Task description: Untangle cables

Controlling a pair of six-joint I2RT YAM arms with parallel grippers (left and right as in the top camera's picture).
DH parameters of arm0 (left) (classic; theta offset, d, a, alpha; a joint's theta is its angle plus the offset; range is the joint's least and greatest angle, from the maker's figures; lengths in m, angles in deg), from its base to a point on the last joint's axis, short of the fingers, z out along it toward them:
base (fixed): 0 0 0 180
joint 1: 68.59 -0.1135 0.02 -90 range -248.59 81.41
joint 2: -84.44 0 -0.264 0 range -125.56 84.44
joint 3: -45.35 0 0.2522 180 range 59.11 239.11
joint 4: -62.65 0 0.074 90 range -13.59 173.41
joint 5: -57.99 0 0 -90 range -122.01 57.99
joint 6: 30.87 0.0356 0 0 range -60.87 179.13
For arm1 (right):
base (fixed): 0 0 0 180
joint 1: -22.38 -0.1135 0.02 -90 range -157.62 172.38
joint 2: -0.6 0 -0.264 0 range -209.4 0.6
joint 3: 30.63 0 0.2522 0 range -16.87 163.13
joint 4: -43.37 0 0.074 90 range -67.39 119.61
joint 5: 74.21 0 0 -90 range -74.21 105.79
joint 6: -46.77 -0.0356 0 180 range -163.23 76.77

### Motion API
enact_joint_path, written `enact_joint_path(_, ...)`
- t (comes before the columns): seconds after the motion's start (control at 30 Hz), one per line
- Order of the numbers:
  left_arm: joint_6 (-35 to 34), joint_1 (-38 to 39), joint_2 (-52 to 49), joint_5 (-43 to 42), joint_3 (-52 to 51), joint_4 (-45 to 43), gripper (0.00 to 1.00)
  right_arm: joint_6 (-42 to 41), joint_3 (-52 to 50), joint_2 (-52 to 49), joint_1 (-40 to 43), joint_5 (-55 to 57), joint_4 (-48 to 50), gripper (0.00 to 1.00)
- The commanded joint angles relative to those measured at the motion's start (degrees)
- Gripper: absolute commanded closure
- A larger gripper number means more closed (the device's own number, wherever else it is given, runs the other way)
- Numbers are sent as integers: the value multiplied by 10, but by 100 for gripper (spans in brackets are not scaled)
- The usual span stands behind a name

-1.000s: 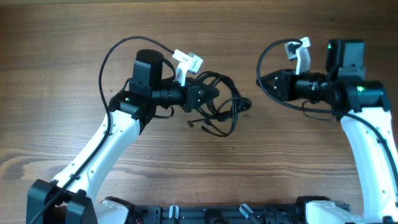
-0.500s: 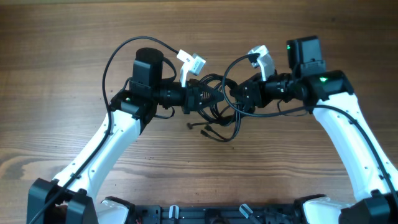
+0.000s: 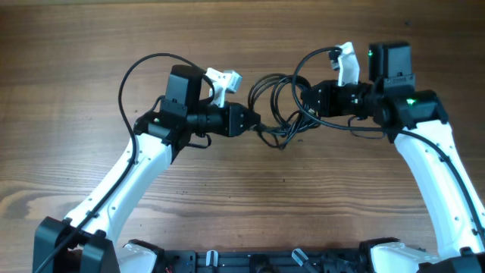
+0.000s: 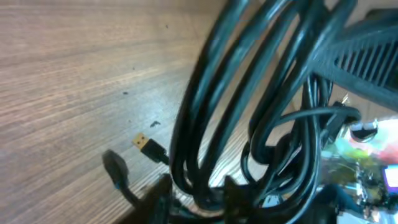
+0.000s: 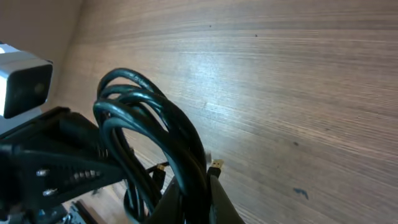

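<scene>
A tangle of black cables [image 3: 279,106] hangs between my two grippers over the wooden table [image 3: 76,61]. My left gripper [image 3: 256,123] is opening at the left side of the bundle. My right gripper [image 3: 303,102] is shut on the right side. In the left wrist view the cable loops [image 4: 249,106] fill the frame above the jaws [image 4: 199,199], and a gold USB plug [image 4: 146,144] and a dark plug [image 4: 115,168] dangle loose. In the right wrist view the loops [image 5: 149,130] rise from the jaws [image 5: 196,199], with a USB plug [image 5: 215,165] beside them.
The wooden table surface [image 5: 298,74] surrounds the bundle. White camera mounts sit on the left wrist [image 3: 224,79] and the right wrist [image 3: 346,59]. The arms' own black cables arc above each wrist.
My right arm swung in from the right, closed on the bundle, then pulled back right. The cables are now hanging between both grippers and lifted off the table.
</scene>
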Motion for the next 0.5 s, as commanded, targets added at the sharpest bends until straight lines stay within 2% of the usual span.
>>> enact_joint_path(0.0, -67, -4, 5, -4, -1, -68, 65, 1, 6, 12, 7, -9, -8, 96)
enact_joint_path(0.1, -65, -4, 5, -78, -1, -164, 59, 20, 6, 11, 7, -26, -16, 96)
enact_joint_path(0.17, -15, 8, 5, -140, -1, -183, 58, 19, 6, 9, 7, -24, -16, 96)
enact_joint_path(0.2, 5, 33, 5, -144, -1, -179, 57, 15, 6, 7, 7, -24, -16, 96)
enact_joint_path(0.3, 17, 87, 5, -47, -1, -171, 56, 15, 6, 2, 7, -23, -16, 96)
enact_joint_path(0.37, 18, 147, 13, 114, 1, -172, 51, 15, 6, -12, 7, -24, -16, 96)
enact_joint_path(0.47, 26, 205, 40, 281, 3, -168, 51, 14, 6, -31, 7, -28, -16, 96)
